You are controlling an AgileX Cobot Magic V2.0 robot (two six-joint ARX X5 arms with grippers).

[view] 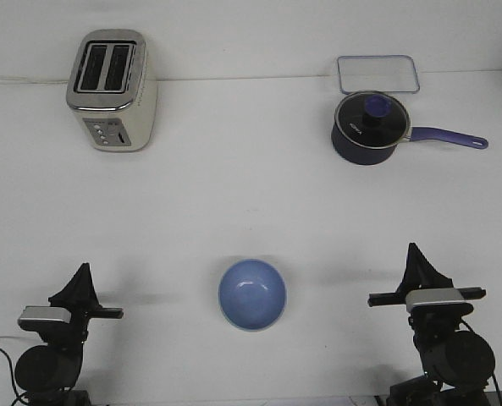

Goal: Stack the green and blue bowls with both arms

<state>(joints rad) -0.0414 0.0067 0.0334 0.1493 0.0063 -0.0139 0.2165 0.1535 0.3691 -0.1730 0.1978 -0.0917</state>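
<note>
Only the blue bowl (252,293) is seen, at six o'clock on the white bench (251,203), midway between the left gripper (82,272) at seven o'clock and the right gripper (416,254) at five o'clock. Whether the green bowl sits beneath it cannot be told, so stacking may be finished or unstarted. Both sets of fingers appear closed to a point with nothing held; the green bowl would need locating first.

Lab tabletop (251,203) with kitchen props
</note>
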